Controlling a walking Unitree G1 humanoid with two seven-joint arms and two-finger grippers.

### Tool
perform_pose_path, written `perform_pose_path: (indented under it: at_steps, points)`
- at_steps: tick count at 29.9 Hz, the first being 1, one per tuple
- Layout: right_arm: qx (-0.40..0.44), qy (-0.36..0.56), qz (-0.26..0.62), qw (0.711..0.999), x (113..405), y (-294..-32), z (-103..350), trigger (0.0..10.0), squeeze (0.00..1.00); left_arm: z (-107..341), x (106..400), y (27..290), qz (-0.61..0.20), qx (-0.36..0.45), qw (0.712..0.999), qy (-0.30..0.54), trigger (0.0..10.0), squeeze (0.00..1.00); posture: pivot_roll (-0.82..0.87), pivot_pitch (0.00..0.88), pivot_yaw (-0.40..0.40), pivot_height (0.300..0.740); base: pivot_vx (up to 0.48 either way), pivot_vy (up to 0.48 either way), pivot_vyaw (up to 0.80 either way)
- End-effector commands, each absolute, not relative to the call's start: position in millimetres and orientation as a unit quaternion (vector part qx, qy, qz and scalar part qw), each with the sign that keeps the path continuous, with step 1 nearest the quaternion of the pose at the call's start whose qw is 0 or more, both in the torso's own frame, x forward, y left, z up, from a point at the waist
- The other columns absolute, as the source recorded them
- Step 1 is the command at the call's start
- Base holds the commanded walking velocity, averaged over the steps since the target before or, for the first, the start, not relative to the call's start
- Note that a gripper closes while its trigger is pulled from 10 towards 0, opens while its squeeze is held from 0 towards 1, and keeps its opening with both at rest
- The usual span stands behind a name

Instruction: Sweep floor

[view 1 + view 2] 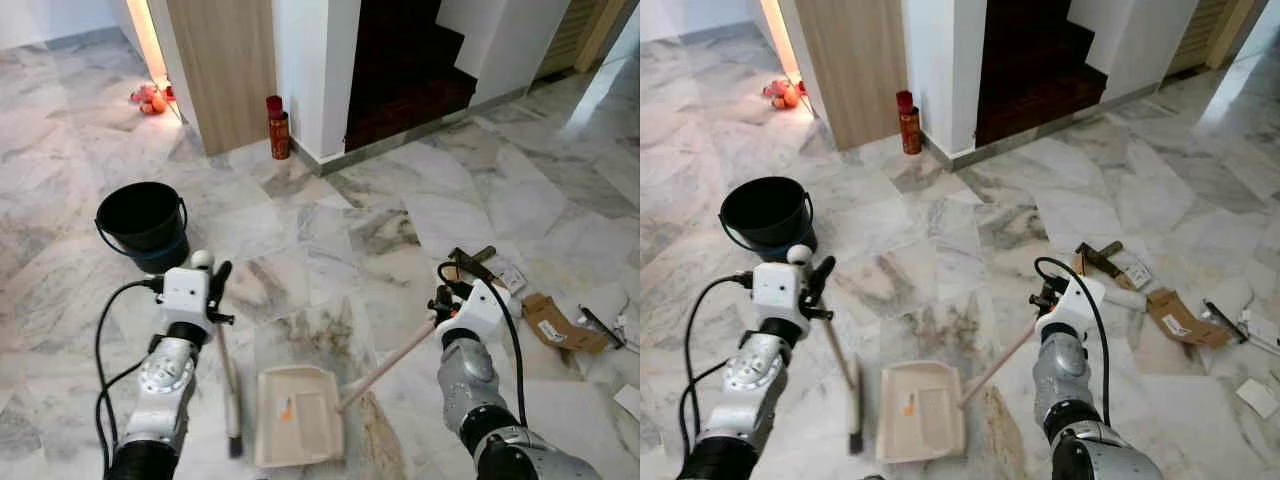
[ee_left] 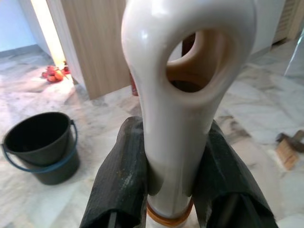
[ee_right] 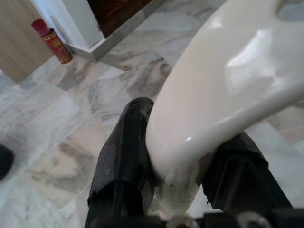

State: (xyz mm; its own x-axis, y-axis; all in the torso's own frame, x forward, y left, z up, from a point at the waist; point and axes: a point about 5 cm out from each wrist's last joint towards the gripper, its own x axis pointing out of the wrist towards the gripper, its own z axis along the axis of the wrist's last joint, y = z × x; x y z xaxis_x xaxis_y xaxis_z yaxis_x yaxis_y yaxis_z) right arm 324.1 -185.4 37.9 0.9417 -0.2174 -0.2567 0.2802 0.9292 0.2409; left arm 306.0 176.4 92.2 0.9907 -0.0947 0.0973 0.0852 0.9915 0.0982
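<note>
My left gripper [image 1: 212, 275] is shut on the cream handle of a small broom [image 1: 229, 375], whose dark bristle end rests on the marble floor beside the dustpan. In the left wrist view its black fingers [image 2: 118, 185] clamp the broom handle [image 2: 183, 95] just under its hanging loop. My right gripper [image 1: 445, 300] is shut on the long handle of a cream dustpan [image 1: 297, 415], which lies flat on the floor between my arms with a small orange scrap inside. The right wrist view has the fingers [image 3: 123, 171] pressed on the cream handle [image 3: 213, 95]. Cardboard and paper litter [image 1: 548, 320] lies at the right.
A black bucket [image 1: 143, 225] stands on the floor ahead left. A red canister [image 1: 278, 128] leans by a white wall corner, next to a wooden panel [image 1: 225, 65] and dark stairs [image 1: 405, 70]. Orange objects [image 1: 150, 98] lie far left.
</note>
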Motion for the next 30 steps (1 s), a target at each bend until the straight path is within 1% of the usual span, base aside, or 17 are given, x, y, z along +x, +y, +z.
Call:
perform_pose_path:
  at_steps: [1,5,11,13,15,20,26,30]
  points:
    - [0.144,0.105,-0.133,0.975,325.8,-188.0,41.3,10.0,0.00,99.4,308.2,175.1,-0.051,0.056,0.995,-0.067,10.0,0.00,0.04,0.058,-0.031,0.740,0.000,0.000,0.00]
    - [0.140,0.104,-0.131,0.976,325.7,-188.0,41.3,10.0,0.00,98.5,308.4,174.8,-0.052,0.056,0.995,-0.061,10.0,0.00,0.04,0.062,-0.030,0.740,0.000,0.000,0.00]
    - [0.133,0.102,-0.125,0.978,325.8,-187.3,41.9,10.0,0.00,96.6,308.5,175.8,-0.052,0.058,0.996,-0.052,10.0,0.00,0.04,0.071,-0.030,0.740,0.000,0.000,0.78]
    - [0.135,0.100,-0.122,0.978,325.7,-186.6,41.9,10.0,0.00,96.4,308.5,175.9,-0.051,0.058,0.996,-0.051,10.0,0.00,0.04,0.071,-0.030,0.740,0.266,0.000,0.80]
    - [0.143,0.101,-0.119,0.977,325.7,-185.6,41.3,10.0,0.00,96.3,308.5,175.9,-0.052,0.058,0.996,-0.050,10.0,0.00,0.04,0.078,-0.031,0.740,0.279,0.000,0.00]
    - [0.133,0.103,-0.113,0.979,326.0,-185.1,41.6,10.0,0.00,96.0,308.6,175.9,-0.051,0.058,0.996,-0.049,10.0,0.00,0.04,0.078,-0.031,0.740,0.278,0.000,0.00]
    - [0.129,0.100,-0.105,0.981,327.0,-182.9,42.8,10.0,0.00,95.6,308.9,175.9,-0.049,0.058,0.996,-0.047,10.0,0.00,0.04,0.079,-0.033,0.740,0.281,0.000,0.76]
    - [0.133,0.101,-0.101,0.981,327.0,-182.1,42.5,10.0,0.00,95.5,308.9,176.1,-0.048,0.058,0.996,-0.046,10.0,0.00,0.04,0.079,-0.033,0.740,0.284,0.000,0.00]
